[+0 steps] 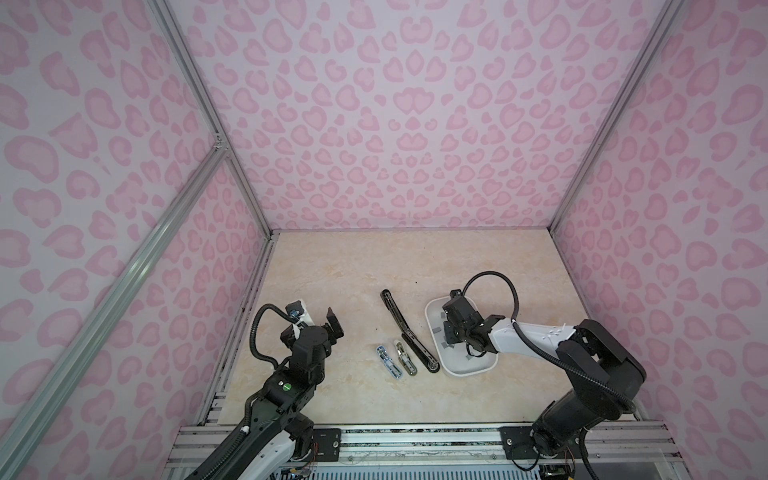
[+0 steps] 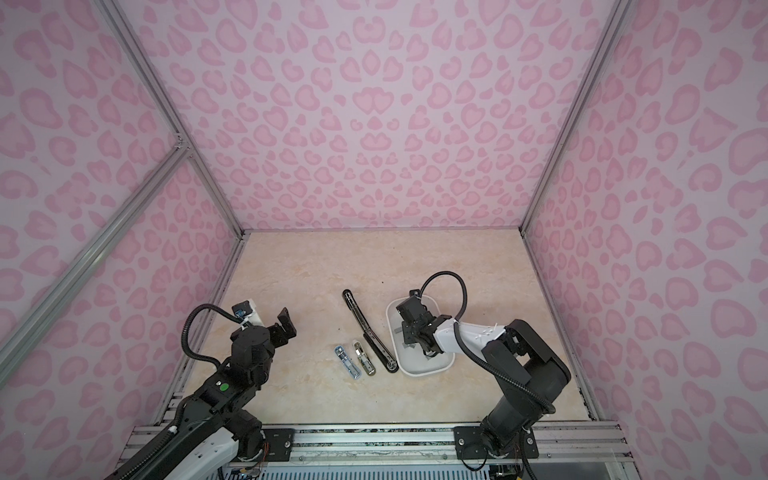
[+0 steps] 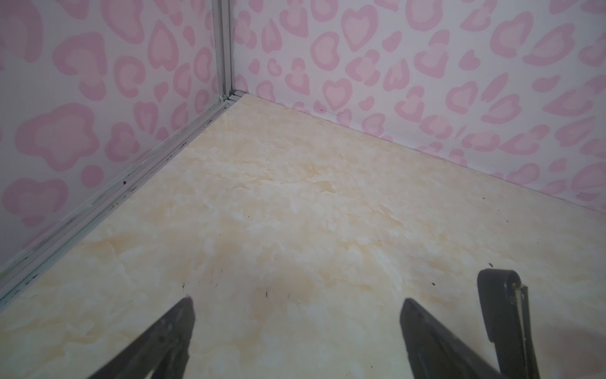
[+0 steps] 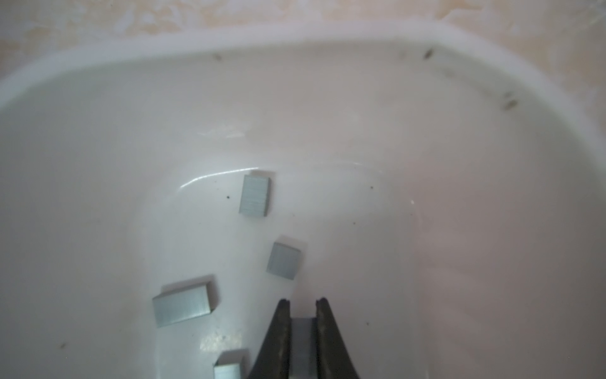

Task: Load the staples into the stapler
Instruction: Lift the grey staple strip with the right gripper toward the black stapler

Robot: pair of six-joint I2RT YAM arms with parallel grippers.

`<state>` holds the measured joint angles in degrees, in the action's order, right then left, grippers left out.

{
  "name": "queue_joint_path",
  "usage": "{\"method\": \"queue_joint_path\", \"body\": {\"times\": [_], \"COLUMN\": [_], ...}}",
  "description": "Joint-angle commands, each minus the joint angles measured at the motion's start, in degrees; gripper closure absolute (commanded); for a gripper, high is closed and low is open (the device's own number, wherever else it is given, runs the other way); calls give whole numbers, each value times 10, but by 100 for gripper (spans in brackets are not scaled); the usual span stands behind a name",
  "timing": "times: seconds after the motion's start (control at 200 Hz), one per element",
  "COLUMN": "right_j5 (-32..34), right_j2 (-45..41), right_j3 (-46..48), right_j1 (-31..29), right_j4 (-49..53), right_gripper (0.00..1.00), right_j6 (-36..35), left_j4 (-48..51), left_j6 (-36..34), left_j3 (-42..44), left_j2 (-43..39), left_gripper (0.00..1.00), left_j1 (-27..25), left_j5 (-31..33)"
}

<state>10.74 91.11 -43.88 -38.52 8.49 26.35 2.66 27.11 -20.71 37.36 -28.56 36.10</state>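
1. The right gripper (image 4: 302,305) is down inside the shallow white plastic tray (image 4: 295,36). Its black claw is closed on one small flat grey metal staple block (image 4: 302,331), pinched across its narrow sides.
2. The other staples (image 4: 255,196) lie loose on the tray floor near the claw (four show in the right wrist view).
3. To do this pick well, I judge the lift should go straight up and slowly, with the block kept level. A strip like this may twist or break apart in the jaws.
4. The long black stapler (image 1: 395,313), opened out flat, lies just beside the tray on the side toward the left arm. Its channel is the likely target, so the carry looks short.
5. The raised tray rim must be cleared before any sideways move. A small chrome stapler (image 1: 384,361) and a small dark stapler (image 1: 405,359) lie just beyond the black one.
6. The left gripper (image 3: 296,300) hovers wide open over bare beige marbled tabletop (image 1: 332,266), well apart from the tray, which leaves room.
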Motion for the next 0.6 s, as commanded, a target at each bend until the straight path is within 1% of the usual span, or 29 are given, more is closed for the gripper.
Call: {"method": "queue_joint_path", "body": {"times": [0.0,0.075,0.165,0.245,0.3,0.395,0.43,0.49,0.545,0.595], "right_j5": [11,19,29,32,18,-49,-63,-60,-55,-75], "right_j2": [-39,-79,-133,-178,-208,-255,-267,-285,-292,-292], "right_j3": [7,14,20,20,19,10,5,1,5,14], "right_j1": [-5,-10,-28,-50,-65,-80,-84,-96,-104,-112], "right_j4": [23,35,50,62,63,70,78,86,76,52], "right_gripper": [87,87,87,87,87,87,87,87,87,88], "right_j6": [0,0,-9,-26,-44,-100,-114,-144,-151,-158], "left_j4": [-59,-86,-112,-115,-121,-131,-132,-131,-131,-132], "left_j6": [-32,-50,-64,-75,-79,-76,-74,-73,-73,-74], "left_j3": [-9,-13,-21,-34,-35,-25,-25,-29,-30,-29], "left_j2": [21,44,74,97,105,110,111,113,112,111], "left_gripper": [0,1,6,10,10,9,9,9,9,9], "left_j1": [1,0,1,1,0,1,0,1,1,1], "left_j5": [-86,-152,-231,-276,-293,-309,-311,-311,-310,-304]}}
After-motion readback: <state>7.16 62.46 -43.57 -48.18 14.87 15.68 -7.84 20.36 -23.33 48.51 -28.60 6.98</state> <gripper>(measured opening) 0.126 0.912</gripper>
